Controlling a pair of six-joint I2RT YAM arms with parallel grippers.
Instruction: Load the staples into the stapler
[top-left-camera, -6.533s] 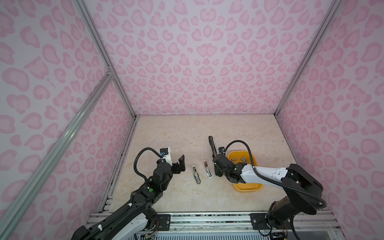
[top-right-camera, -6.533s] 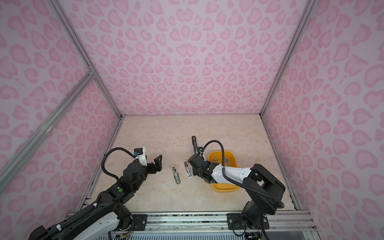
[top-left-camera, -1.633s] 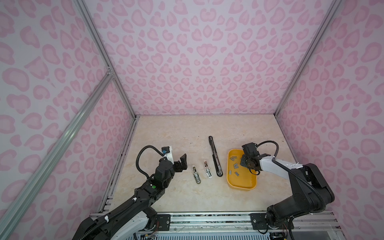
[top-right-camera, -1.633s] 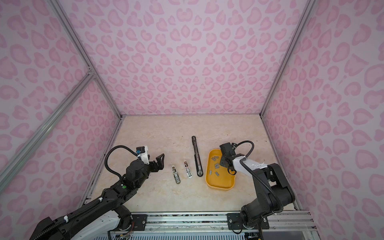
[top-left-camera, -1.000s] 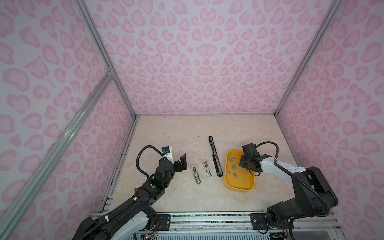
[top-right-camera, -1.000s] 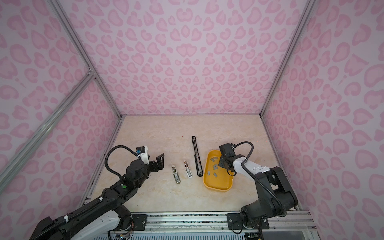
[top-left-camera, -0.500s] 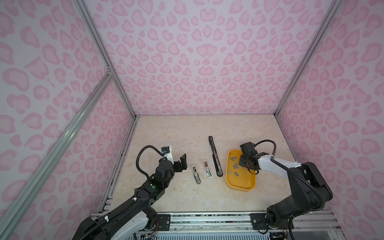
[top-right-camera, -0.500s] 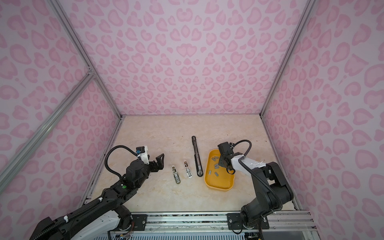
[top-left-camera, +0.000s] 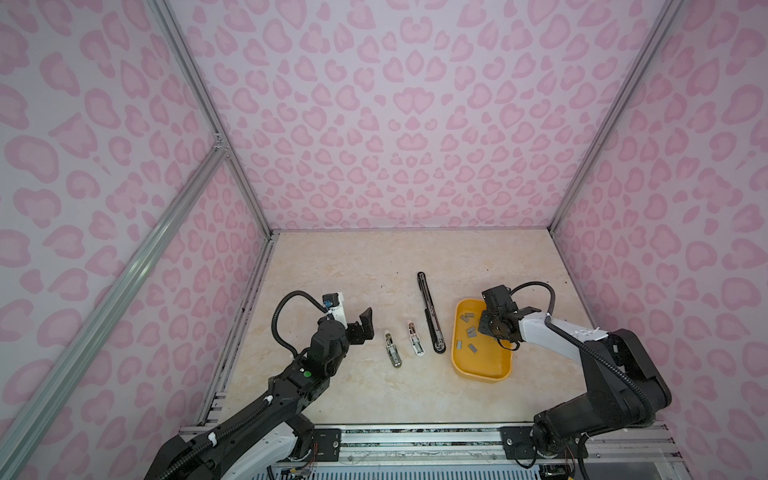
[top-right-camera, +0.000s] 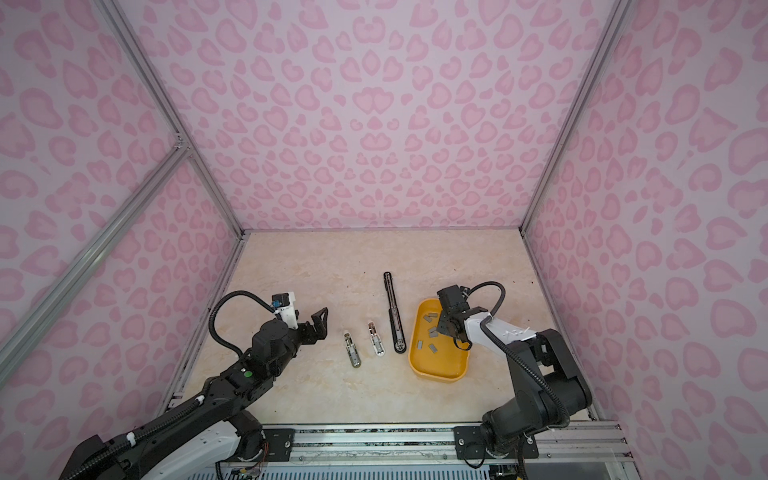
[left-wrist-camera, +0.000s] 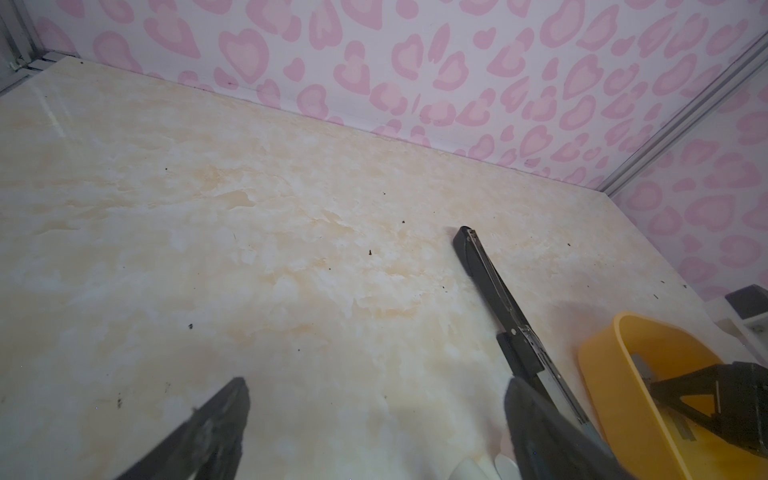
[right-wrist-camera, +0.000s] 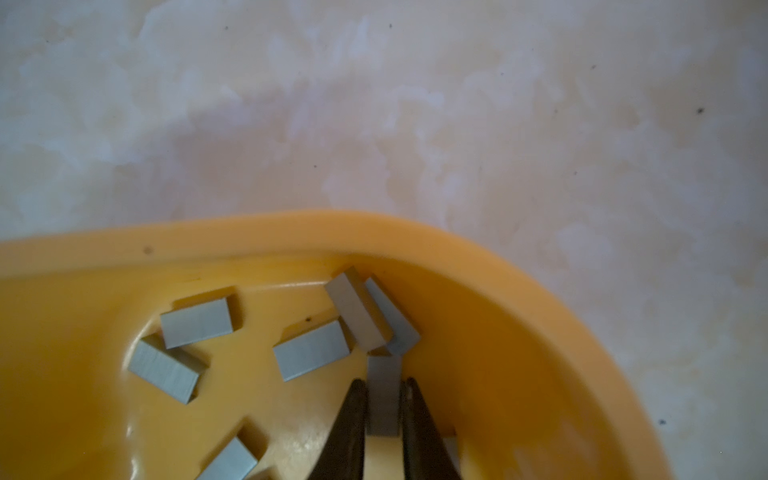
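Note:
Several grey staples (right-wrist-camera: 311, 355) lie loose in a yellow tray (right-wrist-camera: 291, 232). My right gripper (right-wrist-camera: 384, 384) reaches down into the tray's far end and is shut on one strip of staples (right-wrist-camera: 383, 399), with a jaw against each long side. In both top views this gripper (top-left-camera: 486, 328) (top-right-camera: 444, 326) sits low over the tray (top-left-camera: 482, 372). A long black stapler (top-left-camera: 430, 311) (left-wrist-camera: 486, 270) lies opened flat just left of the tray. My left gripper (top-left-camera: 361, 326) (left-wrist-camera: 378, 399) hangs open and empty above the table, left of the staplers.
Two small staplers (top-left-camera: 392, 351) (top-left-camera: 415, 338) lie side by side between the left gripper and the black stapler. Pink patterned walls close in the marble table on three sides. A metal rail (top-left-camera: 415, 440) runs along the front edge.
The right jaws have closed in on a strip of staples at the tray's far end. The tray has shifted slightly. The left arm has stayed still.

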